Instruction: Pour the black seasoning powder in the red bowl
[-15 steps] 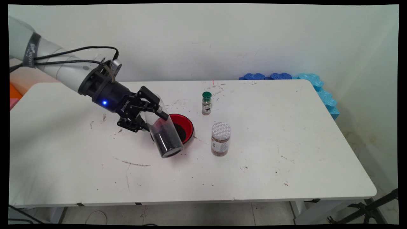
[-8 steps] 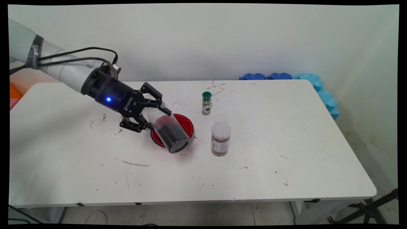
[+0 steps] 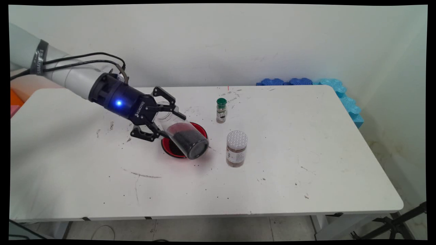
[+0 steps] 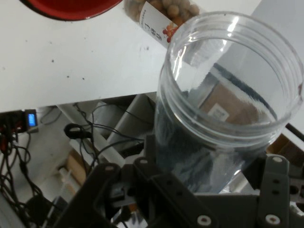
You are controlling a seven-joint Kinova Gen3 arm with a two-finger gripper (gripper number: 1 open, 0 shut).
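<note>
My gripper (image 3: 172, 126) is shut on a clear plastic jar (image 3: 185, 139) that holds dark grains. The jar lies steeply tilted over a red bowl (image 3: 201, 129), its dark base pointing down to the right and its open threaded neck up to the left. Dark grains fill the lower part of the jar. In the hand view the jar (image 4: 190, 142) stands between the fingers of the gripper (image 4: 209, 164), its open mouth at the upper right. The red bowl (image 4: 71, 7) shows at the top edge there.
A brown jar with a silver lid (image 3: 236, 148) stands just right of the bowl and shows in the hand view as the labelled jar (image 4: 156, 19). A small green-capped spice bottle (image 3: 221, 110) stands behind. Blue foam pieces (image 3: 340, 92) line the white table's (image 3: 272, 177) far right corner.
The jar has tipped a little further, its base swinging up and to the right over the bowl. The hand has turned and risen slightly.
</note>
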